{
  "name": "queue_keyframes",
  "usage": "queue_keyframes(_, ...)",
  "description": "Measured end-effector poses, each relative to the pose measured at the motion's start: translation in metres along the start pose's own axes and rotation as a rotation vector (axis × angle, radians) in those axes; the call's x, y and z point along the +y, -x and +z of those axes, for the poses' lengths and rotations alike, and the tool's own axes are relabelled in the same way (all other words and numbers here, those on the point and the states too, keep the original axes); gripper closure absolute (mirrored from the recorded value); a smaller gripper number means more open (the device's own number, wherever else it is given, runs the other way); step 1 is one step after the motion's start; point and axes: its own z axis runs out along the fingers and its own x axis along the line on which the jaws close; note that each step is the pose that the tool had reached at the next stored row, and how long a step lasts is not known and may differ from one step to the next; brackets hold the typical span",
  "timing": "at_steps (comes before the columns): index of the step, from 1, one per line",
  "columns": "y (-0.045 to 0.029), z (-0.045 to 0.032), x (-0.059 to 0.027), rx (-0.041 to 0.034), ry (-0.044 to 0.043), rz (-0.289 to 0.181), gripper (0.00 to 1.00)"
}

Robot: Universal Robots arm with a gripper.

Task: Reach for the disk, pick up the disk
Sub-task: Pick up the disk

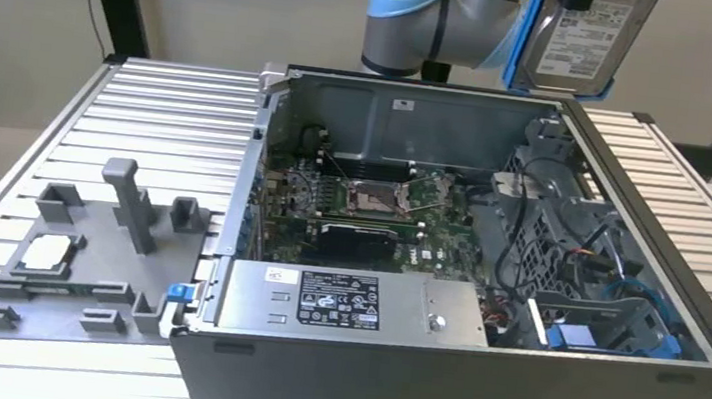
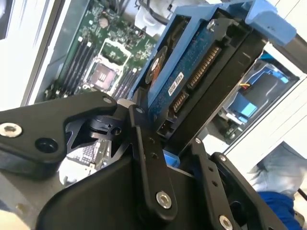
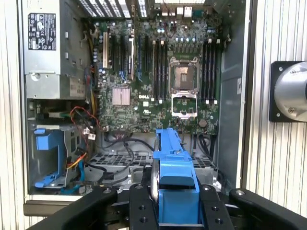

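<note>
The disk (image 1: 587, 35), a silver hard drive with a white label and blue side rails, hangs in the air above the far right corner of the open computer case (image 1: 349, 380). In both wrist views my gripper (image 3: 175, 194) is shut on it, a black finger (image 3: 141, 206) pressing each side. The first wrist view has the disk (image 3: 173, 163) edge-on, its blue rail toward the camera. In the second wrist view the disk's (image 2: 192, 72) circuit-board side and connectors face the camera, held by the gripper (image 2: 170, 139).
The case holds a green motherboard (image 1: 370, 201), a long grey metal box with a white sticker (image 1: 344, 304) and a blue drive bay (image 1: 602, 333). At the exterior view's left a grey fixture (image 1: 80, 259) carrying a small square chip (image 1: 45, 250) lies on the slatted table (image 1: 164, 117).
</note>
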Motion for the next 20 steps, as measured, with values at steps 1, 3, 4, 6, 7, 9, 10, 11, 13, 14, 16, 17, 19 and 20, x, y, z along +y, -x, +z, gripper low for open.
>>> queue_keyframes(1, 0.0, 0.0, 0.0, 0.0, 0.0, 0.0, 1.0)
queue_keyframes(3, 0.0, 0.0, 0.0, 0.0001, 0.0, 0.0, 1.0)
queue_keyframes(4, 0.0, 0.0, 0.0, 0.0002, 0.0, 0.0, 1.0)
queue_keyframes(6, 0.0, -0.0001, 0.0, 0.0002, 0.0, 0.0, 1.0)
queue_keyframes(7, 0.0, -0.0001, 0.0, 0.0002, 0.0, 0.0, 1.0)
queue_keyframes(9, 0.0, -0.0001, 0.0, 0.0002, 0.0, 0.0, 1.0)
queue_keyframes(10, -0.0001, 0.0, 0.0001, 0.0001, 0.0, 0.0, 1.0)
queue_keyframes(11, -0.0001, 0.0, 0.0001, 0.0001, 0.0, 0.0, 1.0)
queue_keyframes(13, -0.003, -0.0001, 0.0001, 0.0004, 0.0, 0.0, 1.0)
queue_keyframes(14, -0.0052, 0.0, 0.0, 0.0001, 0.0, 0.0, 1.0)
queue_keyframes(16, -0.0089, 0.0, 0.0, 0.0004, 0.0001, 0.0, 1.0)
queue_keyframes(17, -0.0115, 0.0001, 0.0, 0.0001, 0.0, 0.0, 1.0)
queue_keyframes(19, -0.0163, 0.0002, -0.0001, 0.0002, 0.0, 0.0, 1.0)
queue_keyframes(20, -0.0187, 0.0002, -0.0001, 0.0002, 0.0001, 0.0, 1.0)
